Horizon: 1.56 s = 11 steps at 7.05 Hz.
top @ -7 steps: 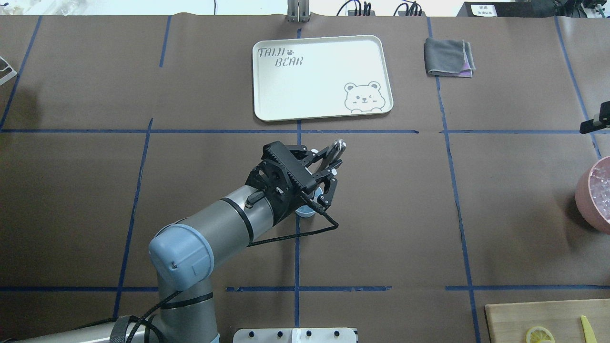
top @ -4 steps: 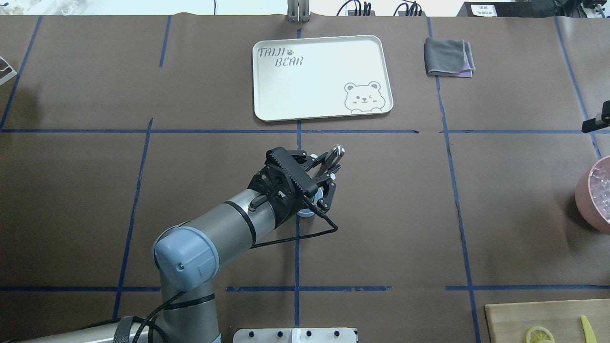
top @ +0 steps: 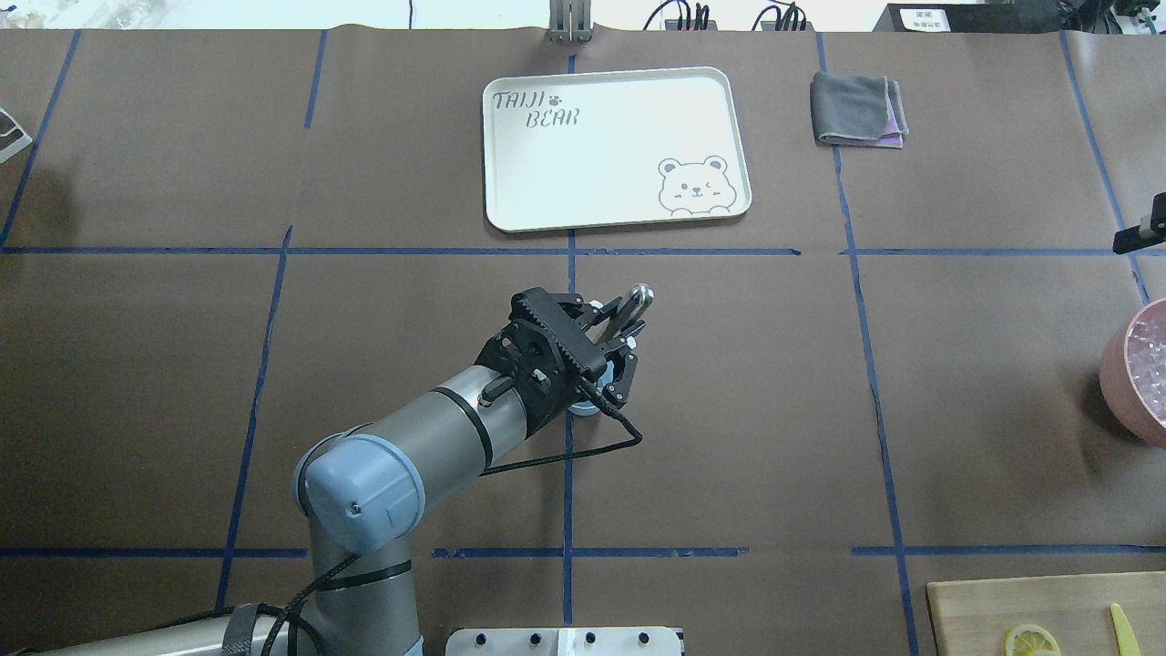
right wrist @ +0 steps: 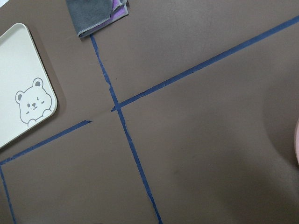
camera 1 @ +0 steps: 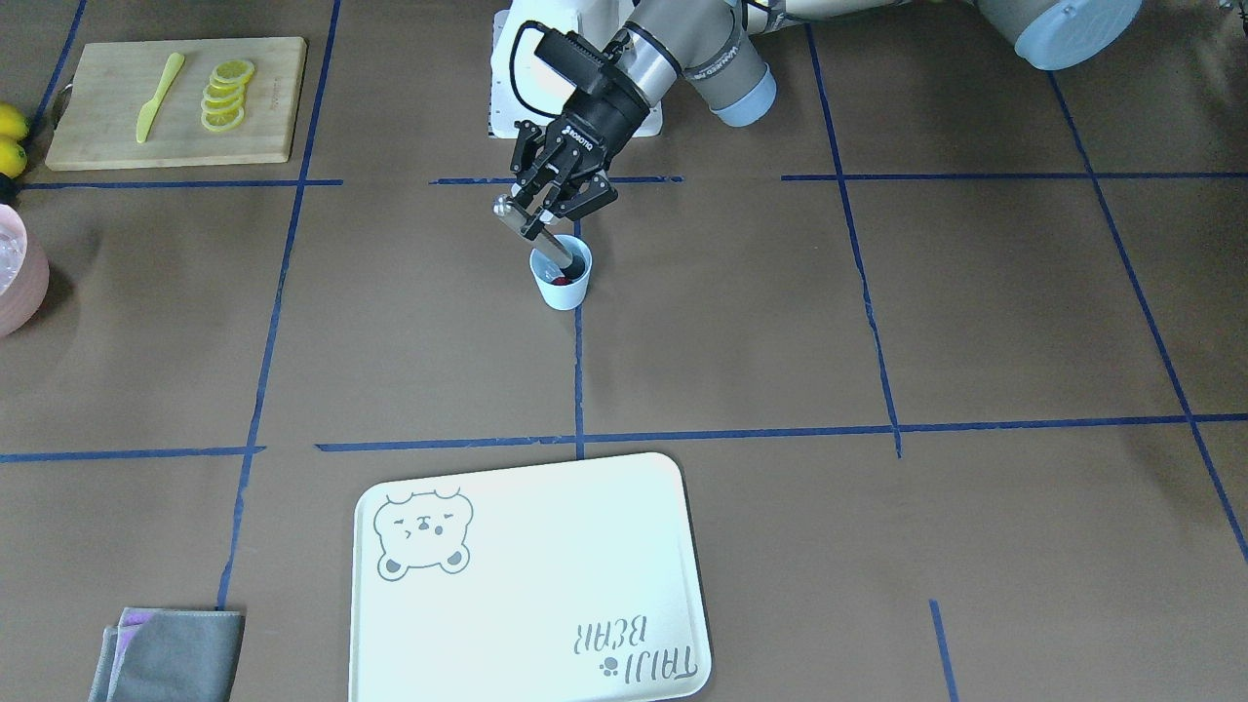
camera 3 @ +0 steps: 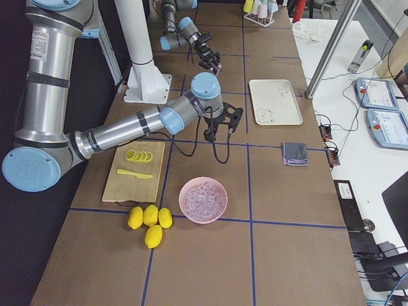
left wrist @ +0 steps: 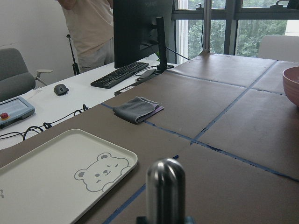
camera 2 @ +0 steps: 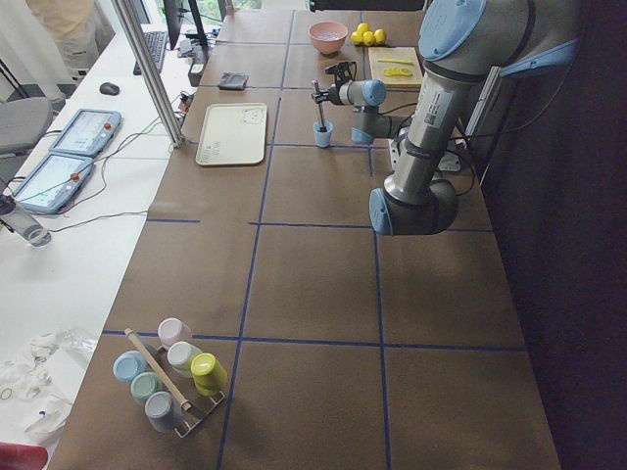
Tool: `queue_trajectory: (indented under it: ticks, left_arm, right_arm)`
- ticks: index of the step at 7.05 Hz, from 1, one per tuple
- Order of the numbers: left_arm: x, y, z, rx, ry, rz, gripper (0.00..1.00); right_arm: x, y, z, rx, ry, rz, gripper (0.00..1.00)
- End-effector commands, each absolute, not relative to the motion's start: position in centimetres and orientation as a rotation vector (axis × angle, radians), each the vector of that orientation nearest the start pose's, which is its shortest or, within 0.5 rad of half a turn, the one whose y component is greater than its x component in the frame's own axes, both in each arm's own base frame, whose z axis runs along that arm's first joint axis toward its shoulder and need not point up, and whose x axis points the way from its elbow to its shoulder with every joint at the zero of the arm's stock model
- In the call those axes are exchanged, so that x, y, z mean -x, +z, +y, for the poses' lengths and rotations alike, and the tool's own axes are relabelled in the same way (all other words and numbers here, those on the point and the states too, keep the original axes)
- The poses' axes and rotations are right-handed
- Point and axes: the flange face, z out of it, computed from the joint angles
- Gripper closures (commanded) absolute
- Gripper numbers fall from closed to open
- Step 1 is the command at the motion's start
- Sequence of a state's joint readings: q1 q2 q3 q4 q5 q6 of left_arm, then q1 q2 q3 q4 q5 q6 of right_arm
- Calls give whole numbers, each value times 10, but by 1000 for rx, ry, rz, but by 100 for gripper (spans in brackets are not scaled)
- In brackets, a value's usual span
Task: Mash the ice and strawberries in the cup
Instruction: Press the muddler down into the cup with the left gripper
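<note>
The left gripper (camera 1: 548,216) is pinched shut on a steel pestle (camera 1: 556,250), which leans with its lower end inside the cup (camera 1: 563,292) (pale blue, upright, mid-table). A red strawberry (camera 1: 559,281) shows at the bottom; any ice there is too small to make out. The right gripper (camera 3: 220,131) is spread wide open.

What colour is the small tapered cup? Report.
Pale blue tapered plastic cup, best in front-facing view.
</note>
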<state>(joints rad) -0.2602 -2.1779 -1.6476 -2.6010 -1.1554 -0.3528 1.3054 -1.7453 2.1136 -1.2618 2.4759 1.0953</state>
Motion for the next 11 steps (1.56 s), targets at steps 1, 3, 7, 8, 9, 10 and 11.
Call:
queue_trajectory:
  ticks: [1,3,7,8,9,10,11]
  left_arm:
    - [-558,158,-328,-1358,363,1032,100]
    - [-558,164,-328,-1354,367,1025,100]
    - [-544,130,-323,-1388,338,1076,100]
    - [-534,120,-323,-1400,323,1090,100]
    - [-525,114,-324,-1408,308,1097,100]
    - [-513,110,-327,-1409,287,1063,100]
    - [-498,103,-331,-1405,250,970,100]
  right_arm:
    - [54,426,-409,59,444,-1076,0]
    - [54,427,-408,61,445,-1075,0]
    - [54,430,-408,67,449,-1072,0]
    - [54,430,-407,67,449,-1072,0]
    - [54,431,-407,68,449,-1071,0]
    - [54,431,-407,68,450,-1071,0]
    - [54,431,-407,69,450,-1070,0]
